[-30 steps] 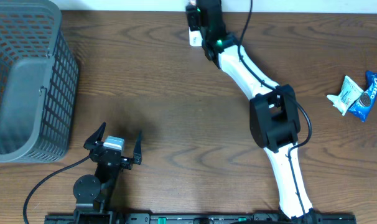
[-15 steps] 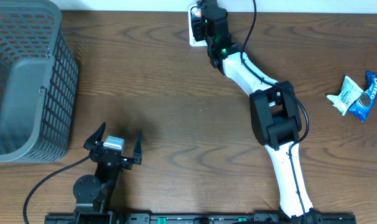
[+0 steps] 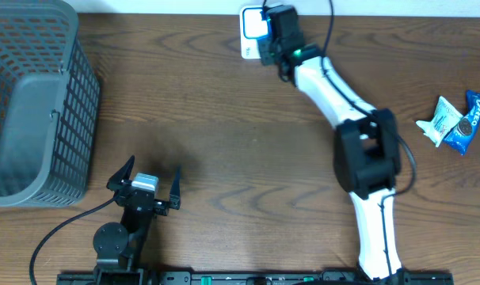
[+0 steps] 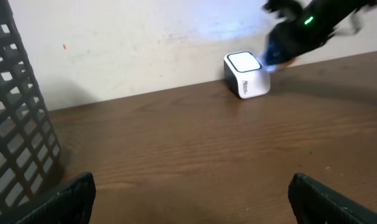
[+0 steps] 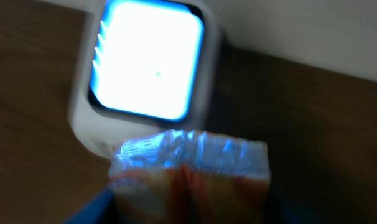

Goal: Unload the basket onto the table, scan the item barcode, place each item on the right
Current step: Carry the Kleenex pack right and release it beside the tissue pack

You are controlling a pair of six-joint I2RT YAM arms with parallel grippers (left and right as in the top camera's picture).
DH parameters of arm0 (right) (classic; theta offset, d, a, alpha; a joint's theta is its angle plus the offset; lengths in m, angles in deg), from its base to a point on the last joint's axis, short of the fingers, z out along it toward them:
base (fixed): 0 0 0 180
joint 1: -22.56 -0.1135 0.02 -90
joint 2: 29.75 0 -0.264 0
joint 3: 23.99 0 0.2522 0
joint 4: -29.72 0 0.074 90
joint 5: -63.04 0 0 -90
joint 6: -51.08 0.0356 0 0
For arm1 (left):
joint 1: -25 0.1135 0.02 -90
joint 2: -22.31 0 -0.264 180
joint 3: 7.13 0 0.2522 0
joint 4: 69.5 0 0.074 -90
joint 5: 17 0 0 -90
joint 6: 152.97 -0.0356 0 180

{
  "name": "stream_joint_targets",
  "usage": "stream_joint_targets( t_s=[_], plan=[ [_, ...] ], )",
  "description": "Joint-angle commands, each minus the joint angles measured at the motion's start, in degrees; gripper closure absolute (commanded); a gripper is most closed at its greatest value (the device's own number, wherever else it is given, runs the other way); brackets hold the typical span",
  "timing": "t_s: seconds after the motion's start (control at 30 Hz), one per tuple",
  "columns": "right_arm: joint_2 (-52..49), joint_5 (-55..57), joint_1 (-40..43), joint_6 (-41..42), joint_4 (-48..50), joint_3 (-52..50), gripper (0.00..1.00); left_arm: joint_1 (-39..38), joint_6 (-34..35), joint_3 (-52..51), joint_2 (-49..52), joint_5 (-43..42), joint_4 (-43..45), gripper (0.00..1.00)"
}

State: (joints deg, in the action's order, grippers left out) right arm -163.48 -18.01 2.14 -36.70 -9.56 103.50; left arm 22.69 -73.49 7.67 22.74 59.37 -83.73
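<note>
My right tool (image 3: 270,33) is at the far edge of the surface (image 3: 224,142), arm stretched out long, right over the scanner (image 3: 253,27). It's pinching a snack packet (image 5: 188,169). In the right wrist view the packet's crimped end sticks up at the bottom of frame, just in front of the scanner's window. The fingers don't resolve there, too dark and blurred, so I can't say how wide the jaws stand around it. The packet is off the surface, crimped edge toward the window. Wrapper looks clear at the top with orange and red below, all washed blue by the scanner light. Barcode can't be made out in the blur.

Scanner: small white cube with rounded corners, window lit bright blue-white, sitting against the pale wall (image 4: 145,37). The left wrist view shows it standing on the surface with the window facing up. The right tool is a dark blur with a green light, just beside it on the right.

The left tool (image 3: 149,179) is spread wide, gripping nothing, sitting near my edge of the surface, well apart from the scanner. Its fingertips (image 4: 70,198) show at the bottom corners of the left wrist view.

Other stuff: grey mesh basket (image 3: 85,103) at the far left. A blue Oreo pack (image 3: 471,119) and a white-green packet (image 3: 441,119) lie touching near the right edge, well apart from both tools.
</note>
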Motion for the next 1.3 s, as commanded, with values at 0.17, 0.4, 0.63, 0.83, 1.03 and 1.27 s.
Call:
stream_joint_targets(
  t_s=[0.17,0.4,0.63,0.83,1.03,1.27],
  plan=[
    [8.68,5.35,10.56,0.04,-23.37,0.22,0.50,-0.02,0.26,-0.81,-0.20,-1.33,-2.12,0.02],
    [5.75,5.38,22.27,-0.17,-30.53,-1.09,0.49,-0.02,0.26,-0.81,-0.20,-1.33,-2.12,0.02],
    [1.97,5.11,32.92,-0.15,-26.49,-3.89,0.53,-0.02,0.26,-0.81,-0.20,-1.33,-2.12,0.02],
    [-0.98,5.09,39.15,0.74,-26.56,-3.93,0.50,-0.02,0.26,-0.81,-0.20,-1.33,-2.12,0.02],
    [0.61,-0.46,40.83,0.76,-26.43,-3.06,0.01,-0.02,0.26,-0.81,-0.20,-1.33,-2.12,0.02],
    [9.01,-7.78,39.69,3.13,-26.32,-1.27,0.01,-0.02,0.26,-0.81,-0.20,-1.33,-2.12,0.02]
  ],
)
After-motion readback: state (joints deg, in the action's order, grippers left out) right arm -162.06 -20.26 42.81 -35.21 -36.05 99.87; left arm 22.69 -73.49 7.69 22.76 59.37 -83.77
